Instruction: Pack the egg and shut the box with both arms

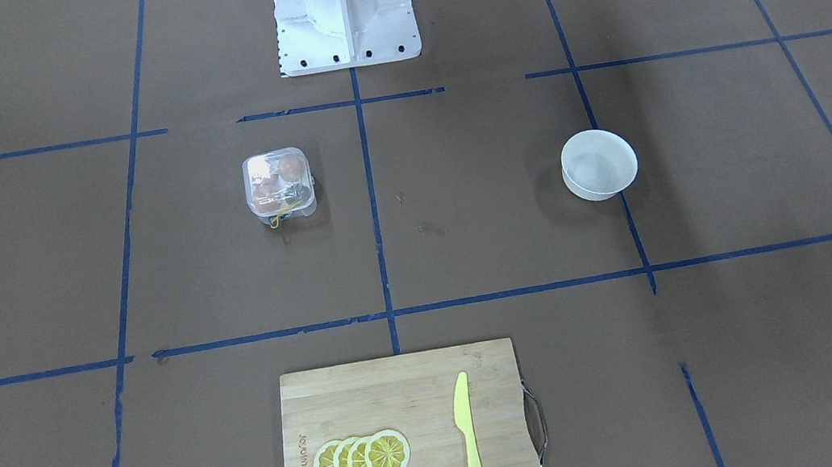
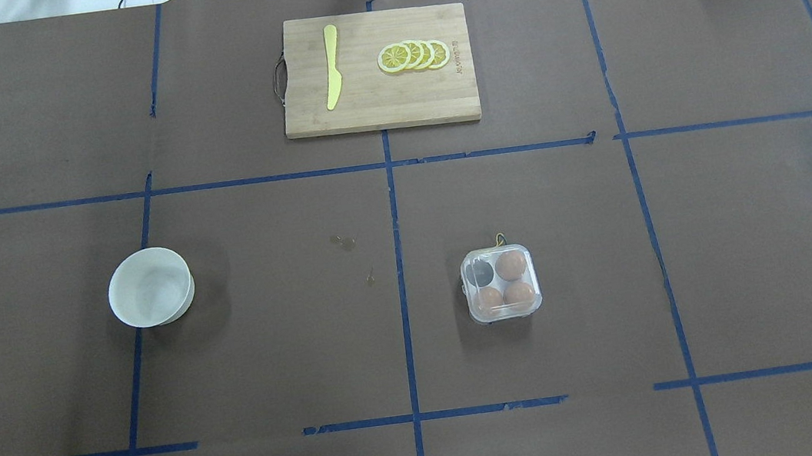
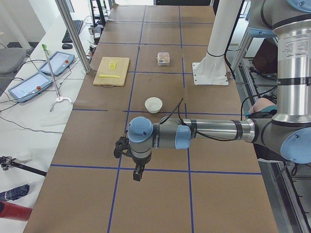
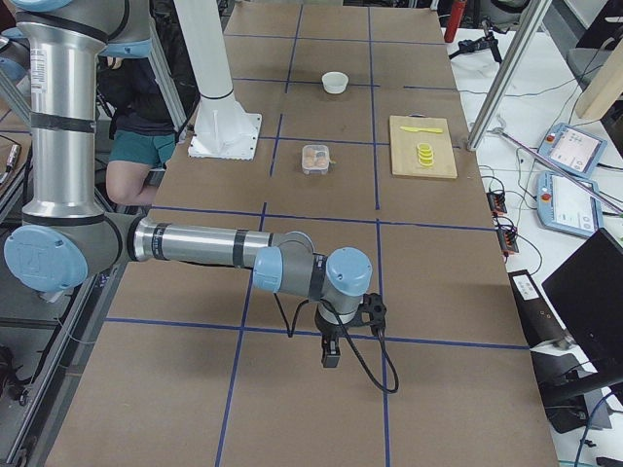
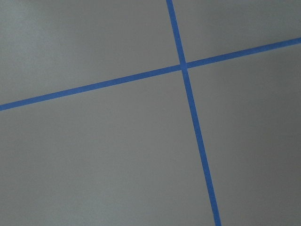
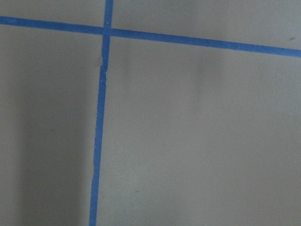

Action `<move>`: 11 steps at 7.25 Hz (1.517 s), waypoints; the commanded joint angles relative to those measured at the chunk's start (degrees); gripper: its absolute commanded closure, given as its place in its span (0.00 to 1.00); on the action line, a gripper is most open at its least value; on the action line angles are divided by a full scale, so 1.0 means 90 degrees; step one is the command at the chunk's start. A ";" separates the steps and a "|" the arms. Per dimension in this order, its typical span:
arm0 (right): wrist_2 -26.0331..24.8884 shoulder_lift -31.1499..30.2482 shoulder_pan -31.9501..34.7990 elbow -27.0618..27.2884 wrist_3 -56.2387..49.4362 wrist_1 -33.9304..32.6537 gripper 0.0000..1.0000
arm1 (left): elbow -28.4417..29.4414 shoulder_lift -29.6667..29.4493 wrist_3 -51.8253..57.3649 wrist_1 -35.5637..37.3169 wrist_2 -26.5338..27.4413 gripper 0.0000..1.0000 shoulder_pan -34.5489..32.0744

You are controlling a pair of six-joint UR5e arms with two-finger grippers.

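The clear box (image 2: 501,283) stands on the table right of centre, and its lid appears to be down. It also shows in the front view (image 1: 279,185). Three orange-brown eggs sit in it: one (image 2: 510,265) at the far right, two (image 2: 490,299) (image 2: 520,293) at the near side. The fourth cell looks dark and empty. My left gripper (image 3: 138,172) shows only in the left side view, far from the box; I cannot tell if it is open. My right gripper (image 4: 331,352) shows only in the right side view, also far from the box; I cannot tell its state. Both wrist views show only brown paper and blue tape.
A round white bowl (image 2: 150,287) stands empty at the left. A wooden cutting board (image 2: 380,99) at the far side carries lemon slices (image 2: 413,56) and a yellow knife (image 2: 332,66). The white pedestal (image 1: 343,7) stands at the robot's side.
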 commanded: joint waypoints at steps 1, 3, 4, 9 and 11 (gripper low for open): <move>0.0019 -0.0102 0.0171 0.0060 0.0017 0.0002 0.00 | 0.0092 -0.0025 -0.0006 -0.0026 -0.0032 0.00 0.0007; 0.0067 -0.0102 0.0171 0.0080 0.0046 0.0002 0.00 | 0.0169 -0.0036 -0.0006 -0.0133 -0.0013 0.00 0.0017; 0.0251 -0.0112 0.0171 0.0100 0.0046 0.0002 0.00 | 0.0121 -0.0007 -0.0007 -0.0279 -0.0013 0.00 0.0017; 0.0478 -0.0210 0.0171 0.0061 0.0066 0.0002 0.00 | 0.0169 -0.0016 -0.0094 -0.0202 0.0046 0.00 0.0037; 0.0478 -0.0210 0.0171 0.0061 0.0066 0.0002 0.00 | 0.0238 -0.0016 -0.0094 -0.0202 0.0017 0.00 0.0085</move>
